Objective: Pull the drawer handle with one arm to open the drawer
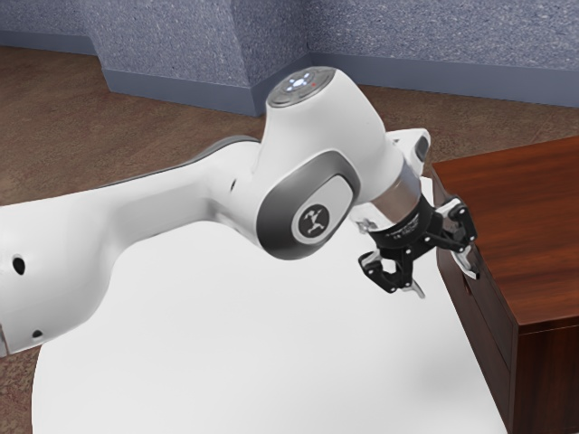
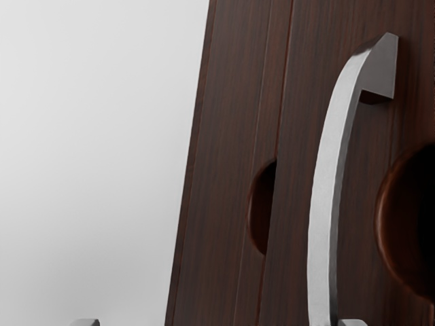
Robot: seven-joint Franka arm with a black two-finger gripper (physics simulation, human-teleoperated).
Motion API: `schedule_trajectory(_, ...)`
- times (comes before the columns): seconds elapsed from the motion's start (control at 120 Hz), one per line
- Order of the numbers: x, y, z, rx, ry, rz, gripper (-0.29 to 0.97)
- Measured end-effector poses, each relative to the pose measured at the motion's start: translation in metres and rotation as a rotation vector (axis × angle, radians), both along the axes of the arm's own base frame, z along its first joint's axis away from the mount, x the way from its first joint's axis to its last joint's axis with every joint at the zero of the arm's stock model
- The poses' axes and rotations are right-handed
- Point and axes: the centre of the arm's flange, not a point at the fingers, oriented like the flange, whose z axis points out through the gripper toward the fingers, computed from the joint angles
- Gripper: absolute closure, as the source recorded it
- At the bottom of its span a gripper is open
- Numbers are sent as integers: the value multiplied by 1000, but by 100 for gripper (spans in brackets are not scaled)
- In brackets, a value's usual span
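A dark brown wooden cabinet point(image 1: 534, 235) stands at the exterior view's right, its drawer front point(image 1: 479, 312) facing the arm. My black gripper point(image 1: 440, 273) hangs just in front of the top of that face, open, with one silver-tipped finger point(image 1: 465, 259) close to the wood and the other farther out over the table. In the wrist view a curved silver handle point(image 2: 332, 183) runs along the drawer front point(image 2: 231, 170), close ahead of the hand. Round recesses point(image 2: 264, 207) lie behind and beside the handle. The handle's bar sits between the fingers.
The white tabletop point(image 1: 235, 362) stretches under the arm and up to the cabinet's base. A brown floor point(image 1: 90, 108) and a grey-blue wall point(image 1: 181, 36) lie beyond. My bulky white arm point(image 1: 308, 181) comes in from the exterior view's left.
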Motion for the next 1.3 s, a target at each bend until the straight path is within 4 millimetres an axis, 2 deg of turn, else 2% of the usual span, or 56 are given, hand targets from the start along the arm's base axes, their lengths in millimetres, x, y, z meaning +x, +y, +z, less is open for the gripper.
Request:
schedule_trajectory(0.558, 4, 5, -3, 13, 2, 5, 34)
schedule_trajectory(0.7, 11, 19, -7, 13, 6, 29, 35)
schedule_trajectory(0.817, 14, 21, -10, 14, 10, 32, 35)
schedule_trajectory(1.3, 5, 36, -10, 14, 19, 43, 37)
